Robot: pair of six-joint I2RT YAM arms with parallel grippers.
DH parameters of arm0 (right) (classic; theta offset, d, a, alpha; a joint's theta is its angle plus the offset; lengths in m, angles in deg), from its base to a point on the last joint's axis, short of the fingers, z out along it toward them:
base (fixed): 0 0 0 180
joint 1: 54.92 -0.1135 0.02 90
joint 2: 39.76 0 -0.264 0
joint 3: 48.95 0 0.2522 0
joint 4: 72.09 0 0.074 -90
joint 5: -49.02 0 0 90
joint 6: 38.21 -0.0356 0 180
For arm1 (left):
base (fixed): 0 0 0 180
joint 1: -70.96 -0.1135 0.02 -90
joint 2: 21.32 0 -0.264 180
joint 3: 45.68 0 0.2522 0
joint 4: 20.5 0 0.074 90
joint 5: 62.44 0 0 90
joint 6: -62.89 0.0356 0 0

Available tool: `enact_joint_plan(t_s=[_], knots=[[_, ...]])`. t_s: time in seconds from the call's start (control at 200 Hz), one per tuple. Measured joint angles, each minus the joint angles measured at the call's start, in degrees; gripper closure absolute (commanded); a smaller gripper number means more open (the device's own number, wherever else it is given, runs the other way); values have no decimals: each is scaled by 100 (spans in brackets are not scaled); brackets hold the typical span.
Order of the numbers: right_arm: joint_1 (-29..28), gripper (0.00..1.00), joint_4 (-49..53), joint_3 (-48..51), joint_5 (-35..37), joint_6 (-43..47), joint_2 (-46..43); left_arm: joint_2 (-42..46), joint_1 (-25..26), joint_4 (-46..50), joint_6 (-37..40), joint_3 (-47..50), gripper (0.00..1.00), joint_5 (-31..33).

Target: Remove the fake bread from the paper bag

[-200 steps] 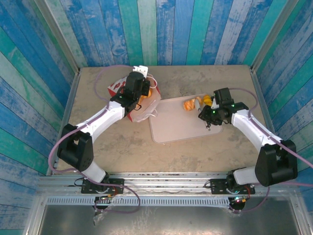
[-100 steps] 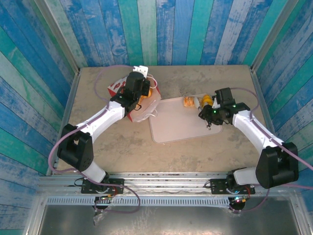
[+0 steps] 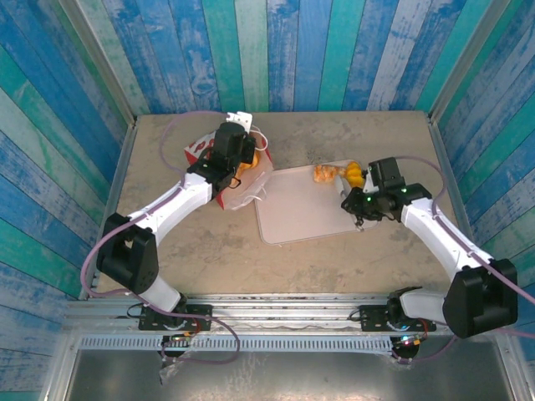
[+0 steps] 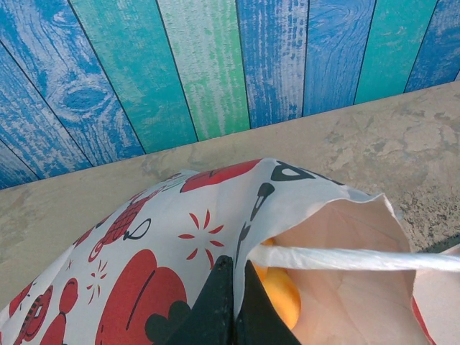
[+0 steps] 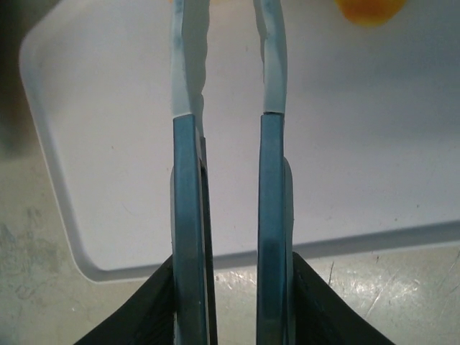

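Sideways, paper bag point(image 4: 180, 230) gapes rightward; left gripper point(image 4: 233, 272) pinches its rim, right gripper point(image 5: 228, 43) narrowly parted

Pale tray point(image 3: 303, 210) on sandy table point(image 3: 213, 261)

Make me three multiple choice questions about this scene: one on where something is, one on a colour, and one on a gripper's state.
1. Where do the pastries already out of the bag lie?
A. At the tray's far edge
B. On the bare table by the arm bases
C. On top of the left arm

2. What colour is the paper bag's handle?
A. Blue
B. White
C. Black

3. How is the left gripper?
A. Open above the tray
B. Shut on a bun
C. Shut on the bag's rim

Answers:
1 A: the top view shows them at the tray's far side.
2 B: a white strip crosses the bag's mouth.
3 C: it pinches the printed paper edge.
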Motion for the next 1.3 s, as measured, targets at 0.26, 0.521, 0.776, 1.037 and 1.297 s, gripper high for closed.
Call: enact_joint_plan(t_s=[0.26,0.521,0.776,1.037,1.297], knots=[[-22,64,-103,111,-70,48,363,0,0,7,-42,4,100,-70],[-9,64,-426,66,-68,92,852,184,0,63,-39,153,100,-205],[76,63,-527,-120,-35,136,1062,389,0,83,-37,326,99,-291],[157,63,-562,-186,7,216,1139,407,0,42,-42,407,99,-358],[173,63,-398,-179,-129,302,927,409,2,33,-122,422,100,-424]])
